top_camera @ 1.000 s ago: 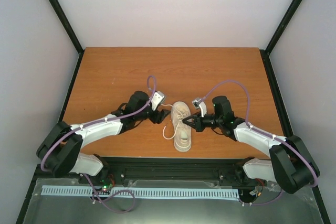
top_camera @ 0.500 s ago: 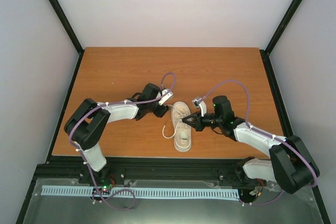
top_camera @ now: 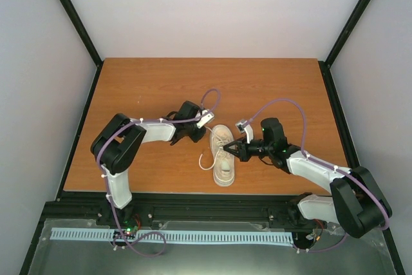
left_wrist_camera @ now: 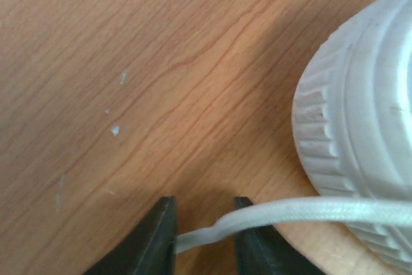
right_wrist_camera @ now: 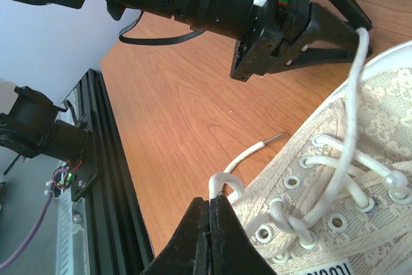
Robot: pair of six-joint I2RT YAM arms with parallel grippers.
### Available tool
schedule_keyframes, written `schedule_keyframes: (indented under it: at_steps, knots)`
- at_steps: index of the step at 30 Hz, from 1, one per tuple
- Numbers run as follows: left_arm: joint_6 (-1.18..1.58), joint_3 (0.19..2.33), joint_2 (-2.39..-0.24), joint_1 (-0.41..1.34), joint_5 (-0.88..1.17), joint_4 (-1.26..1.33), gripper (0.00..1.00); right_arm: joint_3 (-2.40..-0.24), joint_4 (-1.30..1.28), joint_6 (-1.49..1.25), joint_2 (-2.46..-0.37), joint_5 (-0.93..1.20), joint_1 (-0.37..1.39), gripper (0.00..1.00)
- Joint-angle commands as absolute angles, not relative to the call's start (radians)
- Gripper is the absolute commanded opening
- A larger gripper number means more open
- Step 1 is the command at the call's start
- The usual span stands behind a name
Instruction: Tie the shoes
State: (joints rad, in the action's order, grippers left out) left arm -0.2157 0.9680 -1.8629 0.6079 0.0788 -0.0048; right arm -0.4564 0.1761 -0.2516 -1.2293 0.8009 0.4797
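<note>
The cream shoe [top_camera: 224, 159] lies near the table's front edge, toe pointing away from the arm bases. My left gripper [top_camera: 207, 134] is low at the toe's left side. In the left wrist view its jaws [left_wrist_camera: 205, 236] stand a little apart, and a white lace [left_wrist_camera: 309, 210] runs from the ribbed toe cap [left_wrist_camera: 367, 127] across one finger into the gap. My right gripper [top_camera: 226, 150] is over the shoe's eyelets [right_wrist_camera: 360, 178]. It [right_wrist_camera: 215, 201] is shut on a small loop of lace [right_wrist_camera: 225, 181]. Another lace strand [right_wrist_camera: 357, 62] rises toward the left gripper.
A loose lace end [right_wrist_camera: 257, 146] with a clear tip lies on the wood left of the shoe. The black frame rail [top_camera: 212, 201] runs along the table's near edge. Walls enclose the table [top_camera: 212, 88] at the back and sides.
The left arm folded its elbow in and carried its gripper right to the shoe's toe. Its jaws narrowed around the lace. The right arm kept still.
</note>
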Motion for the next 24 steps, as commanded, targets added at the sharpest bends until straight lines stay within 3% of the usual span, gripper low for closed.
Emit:
schedule_keyframes:
  at_steps: [1,2,4,16,24]
  knots:
    - [-0.218,1.004,-1.889,0.594,0.066,-0.003,0.17,-0.444,0.21,-0.247,-1.212,0.813,0.486,0.03]
    - [-0.212,1.0,-1.889,0.594,0.065,0.001,0.08,-0.443,0.21,-0.249,-1.211,0.811,0.486,0.03]
    - [-0.2,0.991,-1.881,0.594,0.063,0.015,0.01,-0.442,0.21,-0.255,-1.207,0.803,0.486,0.03]
    - [-0.039,0.857,-1.618,0.594,0.142,-0.003,0.01,-0.455,0.192,-0.299,-1.16,0.736,0.486,0.03]
    - [0.107,0.864,-1.464,0.621,0.274,-0.369,0.01,-0.513,0.114,-0.297,-1.165,0.664,0.486,0.03]
